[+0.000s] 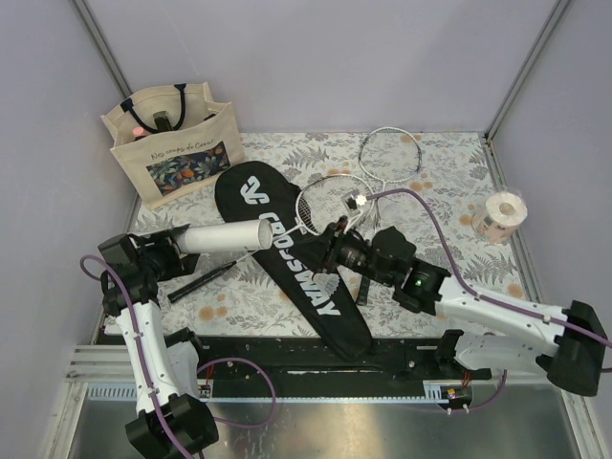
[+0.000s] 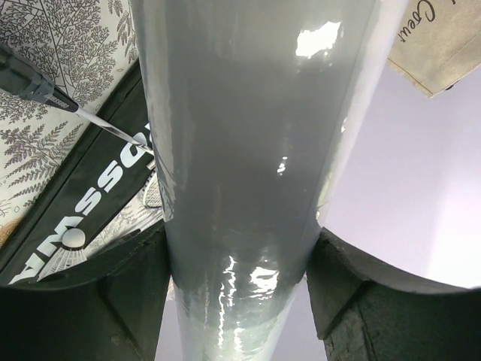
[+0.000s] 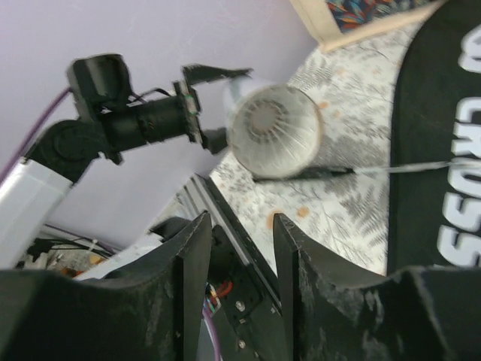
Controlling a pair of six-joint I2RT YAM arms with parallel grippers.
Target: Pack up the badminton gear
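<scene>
My left gripper (image 1: 170, 251) is shut on the near end of the long white tube (image 1: 225, 236) and holds it level above the table, pointing right toward the black "CROSSWAY" cover (image 1: 296, 263). In the left wrist view the tube (image 2: 240, 135) fills the gap between both fingers (image 2: 113, 301). My right gripper (image 1: 331, 251) hovers over the cover's middle, open and empty (image 3: 239, 229), facing the tube's open end (image 3: 274, 129). One white racket (image 1: 323, 206) lies with its head by the cover and its dark handle (image 1: 201, 282) under the tube. The second racket (image 1: 392, 153) lies behind it.
A beige floral tote bag (image 1: 167, 143) stands at the back left. A pale tape roll (image 1: 502, 215) sits at the right edge. The black rail (image 1: 316, 359) runs along the table's near edge. Grey walls close in on three sides.
</scene>
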